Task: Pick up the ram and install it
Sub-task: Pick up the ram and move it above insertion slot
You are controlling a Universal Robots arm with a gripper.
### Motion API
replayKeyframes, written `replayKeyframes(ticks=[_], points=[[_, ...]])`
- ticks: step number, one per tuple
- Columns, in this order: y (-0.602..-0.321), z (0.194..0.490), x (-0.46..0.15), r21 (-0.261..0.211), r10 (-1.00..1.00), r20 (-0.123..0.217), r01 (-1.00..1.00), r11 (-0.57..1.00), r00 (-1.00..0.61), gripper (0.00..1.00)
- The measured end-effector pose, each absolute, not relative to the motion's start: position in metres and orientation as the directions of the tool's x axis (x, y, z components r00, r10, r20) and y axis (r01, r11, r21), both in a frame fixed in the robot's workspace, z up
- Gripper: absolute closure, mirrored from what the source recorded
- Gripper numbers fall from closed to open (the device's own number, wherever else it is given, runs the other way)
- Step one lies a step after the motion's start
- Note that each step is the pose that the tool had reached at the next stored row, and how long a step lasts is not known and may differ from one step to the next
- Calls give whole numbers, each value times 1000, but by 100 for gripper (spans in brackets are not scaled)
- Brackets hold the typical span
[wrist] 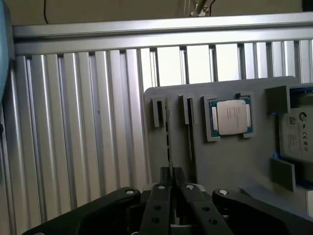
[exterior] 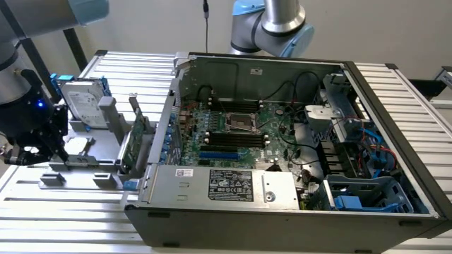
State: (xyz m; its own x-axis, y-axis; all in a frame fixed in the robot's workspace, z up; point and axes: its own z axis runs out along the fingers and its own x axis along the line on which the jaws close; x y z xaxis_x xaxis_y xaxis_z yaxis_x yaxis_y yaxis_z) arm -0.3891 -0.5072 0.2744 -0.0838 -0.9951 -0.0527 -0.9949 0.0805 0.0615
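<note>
The black two-finger gripper [wrist: 170,175] is positioned over the flat grey holder plate [wrist: 234,166]. This plate lies on the ribbed aluminium tabletop [wrist: 73,122], at the exterior view's left of the open dark computer case [exterior: 282,217]. The jaws stand narrow, closed on the ram [wrist: 168,142], a thin circuit-board stick seen edge-on. The ram is lifted out of its slot, above the plate near the edge opposite the silver hard drive [wrist: 297,132]. The square silver processor [wrist: 231,116] lies between them.
</note>
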Motion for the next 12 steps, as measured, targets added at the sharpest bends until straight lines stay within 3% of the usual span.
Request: replayKeyframes(ticks=[12], points=[[-507,329,-388,62,-995,-53,-995,80,-84,86]])
